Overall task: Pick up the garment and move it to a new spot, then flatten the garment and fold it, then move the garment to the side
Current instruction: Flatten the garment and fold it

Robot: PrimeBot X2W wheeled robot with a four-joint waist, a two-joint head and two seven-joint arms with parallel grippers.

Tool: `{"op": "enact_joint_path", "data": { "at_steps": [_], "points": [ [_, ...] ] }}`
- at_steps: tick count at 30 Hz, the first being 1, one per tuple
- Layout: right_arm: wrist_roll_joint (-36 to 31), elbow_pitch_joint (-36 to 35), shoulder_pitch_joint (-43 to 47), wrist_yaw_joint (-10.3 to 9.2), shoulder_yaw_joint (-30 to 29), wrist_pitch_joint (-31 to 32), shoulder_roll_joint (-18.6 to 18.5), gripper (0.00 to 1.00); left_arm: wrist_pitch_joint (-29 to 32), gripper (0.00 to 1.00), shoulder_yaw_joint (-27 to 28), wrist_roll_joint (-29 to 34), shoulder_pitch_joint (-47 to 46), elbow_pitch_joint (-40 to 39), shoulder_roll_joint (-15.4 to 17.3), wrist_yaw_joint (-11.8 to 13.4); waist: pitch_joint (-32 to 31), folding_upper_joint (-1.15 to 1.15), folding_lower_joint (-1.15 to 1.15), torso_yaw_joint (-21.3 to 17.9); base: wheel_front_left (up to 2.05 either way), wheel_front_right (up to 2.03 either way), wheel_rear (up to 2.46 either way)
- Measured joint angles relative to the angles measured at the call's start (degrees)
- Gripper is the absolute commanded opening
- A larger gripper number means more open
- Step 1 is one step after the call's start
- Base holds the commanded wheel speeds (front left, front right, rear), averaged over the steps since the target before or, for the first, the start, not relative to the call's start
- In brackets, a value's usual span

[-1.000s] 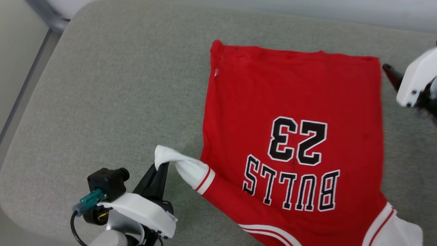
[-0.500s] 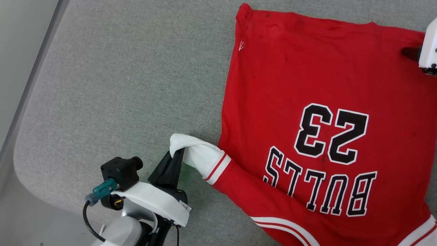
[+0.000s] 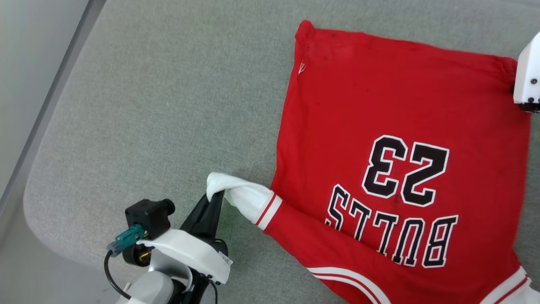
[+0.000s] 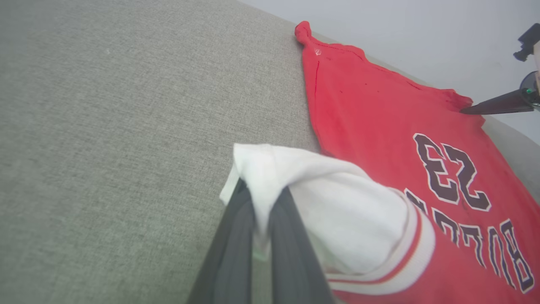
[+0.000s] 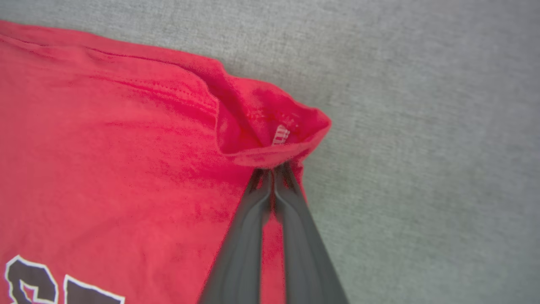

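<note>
The garment (image 3: pixel 379 114) is a red jersey with black "BULLS 23" print, lying face up and spread flat on a grey padded surface (image 3: pixel 168 105). My left gripper (image 3: pixel 216 195) is shut on the tip of its white short sleeve (image 4: pixel 303 190), and the wrist view shows both fingers pinching the cloth. My right gripper (image 5: pixel 273 169) is shut on the bunched red hem corner (image 5: pixel 274 126) at the far right. In the head view, just the right arm's white housing (image 3: pixel 527 76) shows at that corner.
The grey padded surface has a rounded edge at the left and front (image 3: pixel 38 198), with pale floor (image 3: pixel 25 63) beyond it. Bare padding stretches left of the jersey. In the left wrist view the right gripper's dark fingers (image 4: pixel 493 106) reach in from the far right.
The camera has shifted between frames. My right gripper has come onto the hem corner and shut on it. The left gripper still holds the white sleeve.
</note>
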Motion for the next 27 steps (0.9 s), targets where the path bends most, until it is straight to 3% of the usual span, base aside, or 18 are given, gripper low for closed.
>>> {"op": "enact_joint_path", "data": {
  "at_steps": [8, 17, 21, 27],
  "points": [
    [5.6, -7.8, 7.3, 0.0, 7.0, -1.2, -4.2, 0.0, 0.8, 0.0, 1.1, -1.4, 4.9, 0.5, 2.1, 2.7, -7.1, 0.0, 0.0, -2.5, 0.0, 0.0, 0.0],
    [16.5, -25.0, 31.8, -0.01, 8.0, 0.4, -8.9, 0.0, 2.4, 0.0, 2.3, -3.8, 12.2, 0.2, 4.7, 6.2, -16.4, 0.0, -0.01, -7.8, 0.0, 0.0, 0.0],
    [18.7, -34.3, 45.3, -0.01, 4.3, 1.7, -8.2, 0.0, 3.6, 0.0, 2.7, -4.8, 15.3, -0.4, 5.9, 7.6, -19.9, 0.0, -0.01, -10.7, 0.0, 0.0, 0.0],
    [19.3, -46.2, 64.9, -0.01, -1.9, 2.4, -2.1, 0.0, 4.9, 0.0, 3.3, -5.9, 18.6, -1.4, 7.3, 9.1, -23.9, 0.01, -0.02, -14.8, 0.0, 0.0, 0.0]
  ]
}}
